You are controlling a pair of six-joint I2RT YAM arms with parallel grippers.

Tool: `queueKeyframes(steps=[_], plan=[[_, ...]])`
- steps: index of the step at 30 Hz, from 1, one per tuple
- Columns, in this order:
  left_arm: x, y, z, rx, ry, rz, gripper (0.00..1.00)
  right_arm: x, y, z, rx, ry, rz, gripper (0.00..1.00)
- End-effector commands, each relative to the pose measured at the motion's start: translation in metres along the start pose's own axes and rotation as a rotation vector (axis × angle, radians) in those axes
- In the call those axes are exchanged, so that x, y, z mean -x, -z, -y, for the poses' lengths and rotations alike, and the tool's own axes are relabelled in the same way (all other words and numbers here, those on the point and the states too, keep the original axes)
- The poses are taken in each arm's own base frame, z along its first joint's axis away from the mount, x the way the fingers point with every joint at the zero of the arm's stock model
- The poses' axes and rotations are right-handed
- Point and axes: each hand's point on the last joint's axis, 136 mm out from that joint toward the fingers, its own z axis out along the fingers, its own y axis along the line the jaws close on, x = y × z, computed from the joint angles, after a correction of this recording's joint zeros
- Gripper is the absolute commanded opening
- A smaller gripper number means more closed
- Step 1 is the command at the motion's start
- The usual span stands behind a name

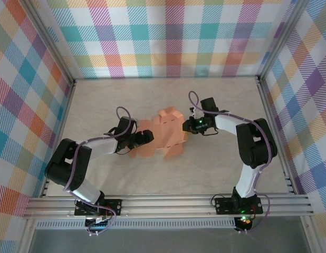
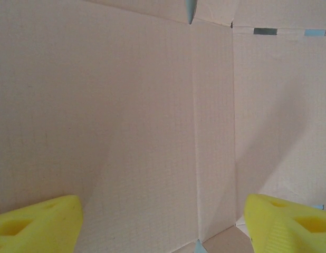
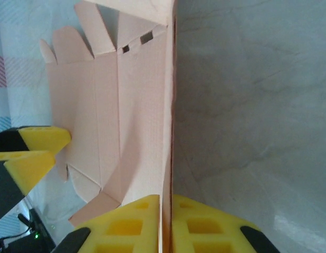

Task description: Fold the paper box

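Observation:
The paper box (image 1: 164, 138) is a salmon-orange die-cut card, partly folded, lying mid-table between both arms. One of its panels stands upright on edge (image 3: 167, 132), and my right gripper (image 3: 170, 224) is shut on the near end of that panel. The rest of the sheet, with rounded flaps and two slots (image 3: 99, 95), spreads to the left. My left gripper (image 2: 163, 211) faces a creased card panel (image 2: 142, 116) at close range. Its yellow fingers (image 2: 39, 221) are wide apart, open, at the sheet's left side (image 1: 146, 137). The right gripper (image 1: 188, 126) sits at the box's right edge.
A pale marbled tabletop (image 3: 252, 105) lies around the box, with free room in front and behind. Aluminium rails (image 1: 168, 203) run along the near edge and up the sides. Checked cloth walls (image 1: 168, 37) close off the table.

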Motion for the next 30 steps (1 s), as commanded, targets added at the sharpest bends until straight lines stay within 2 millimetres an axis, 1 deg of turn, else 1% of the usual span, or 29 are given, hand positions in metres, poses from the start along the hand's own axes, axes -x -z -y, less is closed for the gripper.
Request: queueKeyframes(steps=[1, 3, 4, 8, 12, 15, 17, 20, 23, 24, 27, 30], plan=[[-0.019, -0.008, -0.012, 0.012, 0.044, -0.035, 0.82, 0.006, 0.007, -0.007, -0.031, 0.019, 0.061, 0.09], [-0.023, -0.009, -0.013, 0.005, 0.059, -0.032, 0.82, 0.007, 0.007, -0.004, -0.074, 0.024, 0.085, 0.01], [-0.024, -0.009, -0.014, 0.005, 0.065, -0.032, 0.82, 0.007, 0.007, -0.003, -0.091, 0.022, 0.095, 0.0], [-0.021, -0.008, -0.013, 0.004, 0.064, -0.019, 0.84, 0.006, 0.008, -0.002, -0.145, 0.045, 0.113, 0.0], [-0.012, 0.0, -0.006, -0.006, 0.046, 0.018, 0.88, 0.005, 0.015, 0.008, -0.296, 0.136, 0.098, 0.0], [0.001, 0.014, 0.001, 0.005, 0.003, 0.071, 0.91, 0.002, 0.023, 0.011, -0.385, 0.194, 0.068, 0.0], [0.016, 0.029, 0.008, 0.022, -0.036, 0.121, 0.93, 0.001, 0.029, 0.01, -0.424, 0.224, 0.04, 0.0], [0.036, 0.047, 0.021, 0.037, -0.095, 0.171, 0.99, 0.001, 0.034, 0.012, -0.488, 0.273, -0.007, 0.0], [0.051, 0.056, 0.023, 0.051, -0.118, 0.192, 1.0, 0.002, 0.036, 0.011, -0.511, 0.339, -0.062, 0.0], [0.055, 0.058, 0.025, 0.045, -0.129, 0.202, 1.0, 0.002, 0.037, 0.008, -0.501, 0.37, -0.084, 0.0], [0.063, 0.059, 0.03, 0.034, -0.192, 0.225, 0.94, 0.001, 0.041, 0.001, -0.5, 0.484, -0.151, 0.0], [0.07, 0.054, 0.03, 0.048, -0.226, 0.226, 0.93, 0.009, 0.051, 0.008, -0.604, 0.546, -0.208, 0.0]])
